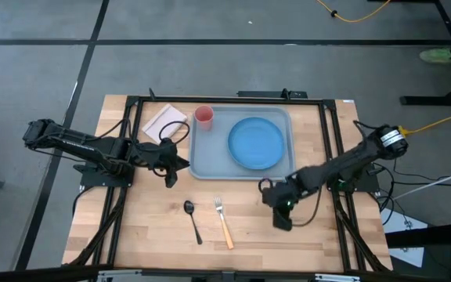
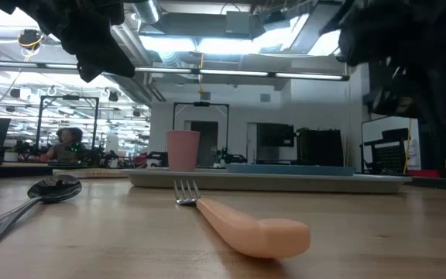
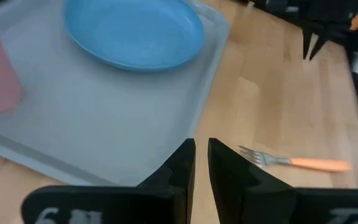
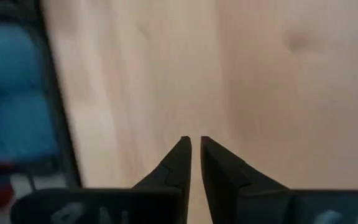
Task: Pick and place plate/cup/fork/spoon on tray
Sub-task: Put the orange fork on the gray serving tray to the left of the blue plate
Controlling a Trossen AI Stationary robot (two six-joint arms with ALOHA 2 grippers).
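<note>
While the tray (image 1: 202,160) occupies the upper centre of the high view, the plate (image 1: 255,143) already lies on its right half and the cup (image 1: 203,117) stands in its upper-left corner. Fork (image 1: 223,221) and spoon (image 1: 192,219) are still on the bare table (image 1: 319,243) in the lower centre, side by side but apart, spoon left of fork. Left gripper (image 1: 171,166) hovers at the tray's left edge, fingers nearly pressed together, holding nothing; the spoon lies below it in frame, near. Right gripper (image 1: 283,215) sits lower right of the tray, fingers also nearly closed and empty; the fork is to its left, well apart. Risk, as a judgement: both utensils lie flat and thin, so closing fingers could skid off the handle or push the piece along the wood.
</note>
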